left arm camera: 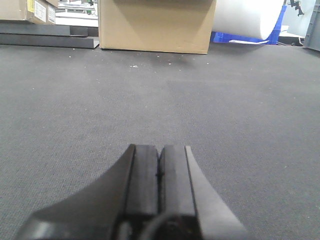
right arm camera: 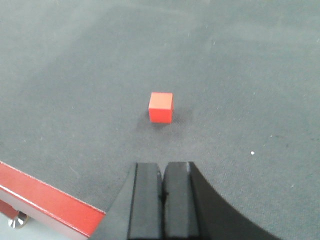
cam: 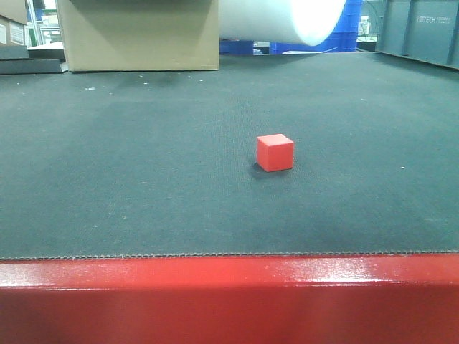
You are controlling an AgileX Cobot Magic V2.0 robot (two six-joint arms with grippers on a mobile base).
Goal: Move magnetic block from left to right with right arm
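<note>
Exterior front-facing view: the magnetic block (cam: 275, 153) rests flat on the dark grey matted surface (cam: 143, 179), slightly toward the right side and nearer the front edge than the back edge. Nothing touches it. A glossy red rim (cam: 229, 287) runs along the front edge of the surface. At the back edge stand a cardboard box (cam: 138, 34) toward the left corner and a white roll (cam: 287, 20) further right. No gripper appears in this view.

Left wrist-mounted view: the left gripper (left arm camera: 159, 172) has its two dark pads pressed together with only a thin seam between them, and holds nothing. It sits well above bare matting. The cardboard box (left arm camera: 155, 25) stands ahead at the back edge. The block is not visible here.

Right wrist-mounted view: the right gripper (right arm camera: 162, 192) likewise has its pads closed against each other, with nothing between them. The magnetic block (right arm camera: 161, 107) lies on the surface ahead of the fingertips, apart from them and roughly in line with the seam. The red rim (right arm camera: 45, 200) crosses the lower left corner of this view.
</note>
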